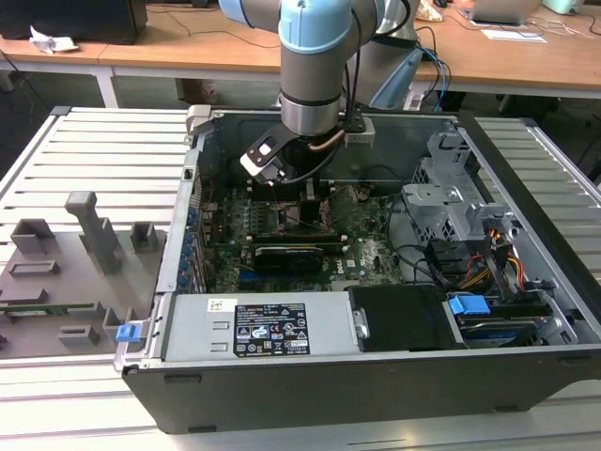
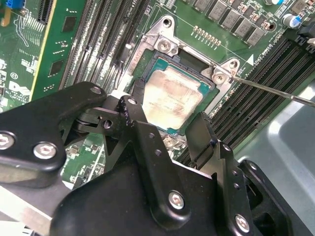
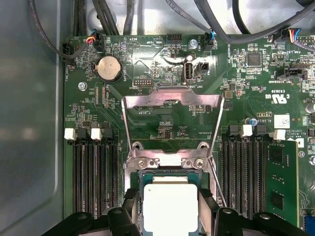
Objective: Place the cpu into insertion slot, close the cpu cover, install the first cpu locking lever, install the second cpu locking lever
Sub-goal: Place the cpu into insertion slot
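Right now the gripper (image 3: 170,197) sits low over the motherboard (image 3: 162,64), and the relation that matters is plain: the cpu (image 3: 170,211) lies directly between its jaws, not off to either side. In both wrist views the black fingers (image 3: 132,206) stand open on either side of the silvery chip. The jaws are wide open, so I judge the gripper to be merely straddling the cpu rather than pinching it. The chip lies flat and square to the insertion slot (image 2: 187,60), whose dark rim frames it on the sides that show. It looks seated in the slot or just above it; I cannot tell which.

The cpu cover (image 3: 172,100) is thrown open. It hinges at the edge of the slot farthest from the gripper and reaches away over the board, green showing through its square window, well clear of the chip. A thin locking lever (image 2: 270,89) is unlatched too, slanting off from one corner of the slot across the memory slots (image 3: 93,182).

In the exterior view the arm (image 1: 315,56) comes straight down into the open computer case (image 1: 282,399), which rests on the desk (image 1: 103,150). By my reading the placing step is near its end, with cover and levers not yet closed.
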{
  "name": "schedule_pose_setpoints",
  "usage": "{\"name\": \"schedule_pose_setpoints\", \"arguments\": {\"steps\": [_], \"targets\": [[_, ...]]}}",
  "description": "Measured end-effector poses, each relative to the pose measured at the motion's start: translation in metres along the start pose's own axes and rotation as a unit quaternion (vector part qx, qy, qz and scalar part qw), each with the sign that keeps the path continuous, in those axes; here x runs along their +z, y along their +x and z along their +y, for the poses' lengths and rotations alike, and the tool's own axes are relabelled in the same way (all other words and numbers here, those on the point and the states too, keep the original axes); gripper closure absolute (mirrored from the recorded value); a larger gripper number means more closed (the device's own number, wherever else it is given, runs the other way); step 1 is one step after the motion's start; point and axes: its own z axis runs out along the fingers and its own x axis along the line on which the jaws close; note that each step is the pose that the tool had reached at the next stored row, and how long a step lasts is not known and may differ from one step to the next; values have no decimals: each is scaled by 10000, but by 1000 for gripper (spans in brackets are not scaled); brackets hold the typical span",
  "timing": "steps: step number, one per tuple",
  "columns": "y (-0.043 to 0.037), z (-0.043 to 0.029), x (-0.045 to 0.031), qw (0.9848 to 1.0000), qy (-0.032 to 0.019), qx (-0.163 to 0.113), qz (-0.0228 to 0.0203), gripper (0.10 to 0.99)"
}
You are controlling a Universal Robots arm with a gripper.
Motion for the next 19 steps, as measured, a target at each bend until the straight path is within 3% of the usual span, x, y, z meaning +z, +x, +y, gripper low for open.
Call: {"name": "schedule_pose_setpoints", "arguments": {"steps": [9,11,12,13,15,19], "targets": [[-2,3,-81,10000,-1,1,0,498],[-2,4,-90,10000,-1,1,0,627],[-1,4,-93,10000,-1,1,1,749],[-1,4,-97,10000,-1,0,1,929],[-2,4,-99,10000,-1,1,1,980],[-1,5,-106,10000,0,0,0,980]]}}
